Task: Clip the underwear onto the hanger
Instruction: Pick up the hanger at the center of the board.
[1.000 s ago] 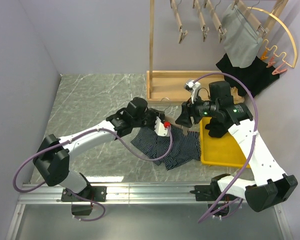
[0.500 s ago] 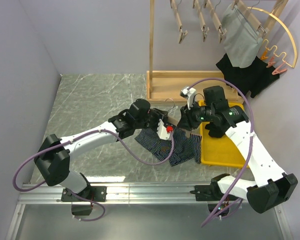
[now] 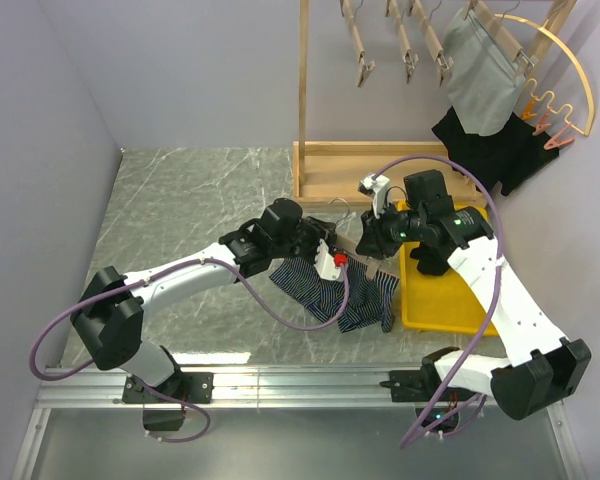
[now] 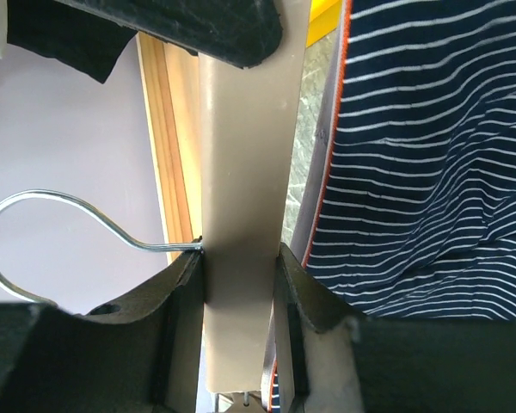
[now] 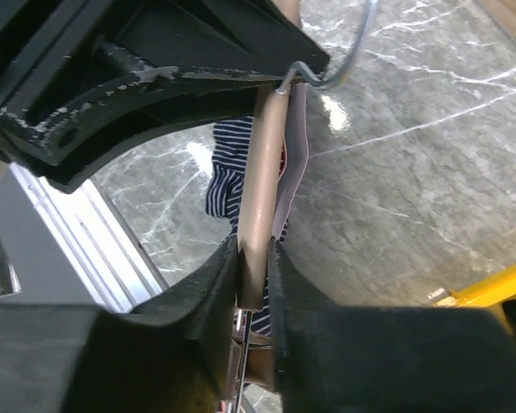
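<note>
The hanger, a tan wooden bar with a wire hook, is held between both grippers above the table. My left gripper is shut on the bar's middle, by the hook's root. My right gripper is closing on the bar's end, and a metal clip shows just below between its fingers. The underwear, navy with white stripes and an orange edge, hangs under the bar. Whether a clip holds it, I cannot tell.
A yellow tray lies right of the underwear, under the right arm. Behind stands a wooden rack with several clip hangers, a grey garment and black cloth. Walls close in on the left and the back.
My right gripper has moved slightly down at the hanger's end and partly closed around it. The left gripper shifted slightly right with the hanger, and the underwear has drawn up and bunched to the right.
</note>
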`<state>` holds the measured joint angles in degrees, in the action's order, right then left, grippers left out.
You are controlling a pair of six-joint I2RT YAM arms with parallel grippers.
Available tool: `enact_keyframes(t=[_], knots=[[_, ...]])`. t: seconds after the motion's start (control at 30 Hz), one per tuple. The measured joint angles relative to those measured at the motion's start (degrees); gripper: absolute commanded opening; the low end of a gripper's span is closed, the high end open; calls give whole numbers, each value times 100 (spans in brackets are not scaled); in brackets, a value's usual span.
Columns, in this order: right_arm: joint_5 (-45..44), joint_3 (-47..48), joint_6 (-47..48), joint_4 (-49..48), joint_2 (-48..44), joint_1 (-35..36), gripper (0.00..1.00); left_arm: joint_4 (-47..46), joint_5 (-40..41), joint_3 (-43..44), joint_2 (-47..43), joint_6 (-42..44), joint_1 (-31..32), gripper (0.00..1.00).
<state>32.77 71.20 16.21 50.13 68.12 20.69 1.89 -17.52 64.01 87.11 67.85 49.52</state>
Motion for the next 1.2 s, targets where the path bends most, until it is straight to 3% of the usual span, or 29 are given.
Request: enact_keyframes(t=[0.13, 0.3, 0.4, 0.53, 0.6, 0.63, 0.77, 0.83, 0.87, 0.93, 1.0, 1.2], knots=[[144, 103, 46, 98, 101, 7, 33, -37, 0, 0, 2, 9, -7, 0], [203, 195, 70, 201, 236, 7, 30, -129, -2, -2, 2, 57, -7, 0], [205, 251, 83, 245, 337, 4, 23, -131, 20, -7, 2, 120, -13, 0], [188, 404, 107, 385, 501, -13, 0, -164, 96, -28, 2, 166, -13, 0], [229, 470, 127, 457, 570, -22, 0, -173, 109, -44, 2, 157, -15, 2], [249, 481, 133, 472, 590, -35, 0, -173, 118, -46, 2, 153, -15, 5], [365, 498, 114, 450, 597, -168, 0, -229, 197, -46, 2, 20, -9, 44], [442, 518, 98, 448, 592, -328, 0, -343, 260, -42, 2, -127, 7, 58], [487, 551, 107, 474, 592, -428, 0, -391, 291, -31, -4, -269, 7, 73], [540, 647, 122, 522, 592, -621, 0, -446, 345, 2, -42, -527, -2, 85], [527, 824, 127, 555, 592, -909, 0, -413, 348, 31, -149, -863, -44, 92], [450, 1145, 118, 520, 490, -1541, 0, -323, 306, 304, -713, -1904, -190, 96]])
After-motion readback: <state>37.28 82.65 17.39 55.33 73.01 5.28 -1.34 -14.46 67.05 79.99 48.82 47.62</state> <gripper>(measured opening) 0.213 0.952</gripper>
